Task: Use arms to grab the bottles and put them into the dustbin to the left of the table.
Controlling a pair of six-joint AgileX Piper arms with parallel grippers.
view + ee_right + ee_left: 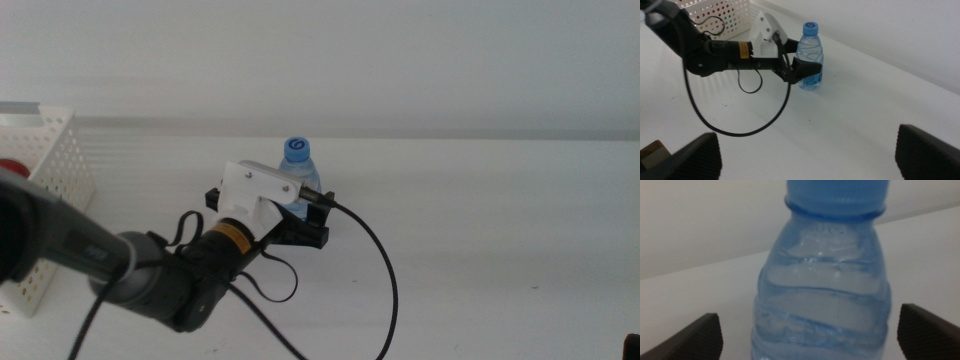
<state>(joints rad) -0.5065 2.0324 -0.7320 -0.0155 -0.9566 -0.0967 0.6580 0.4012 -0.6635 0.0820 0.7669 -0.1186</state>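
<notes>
- Left hand [300, 222] open, one jaw on each side of the water bottle [297, 172], not yet pressing it; bottle sits centred in the gap.
- Judgement: close squarely on the ribbed body below the neck, gently, as thin plastic may buckle or slip.
- Bottle upright on the desk [480, 220], long axis vertical, blue cap [810, 28] pointing up.
- Basket [48, 160] lies behind the hand, beside its arm.
- Right hand [805, 176] waits open, well apart from the bottle.

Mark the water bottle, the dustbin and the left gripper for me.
water bottle [811, 55], right wrist view, on its clear body.
dustbin [62, 160], middle view, on its perforated side wall.
left gripper [810, 335], left wrist view, midway between its open jaws, either side of the bottle.
</notes>
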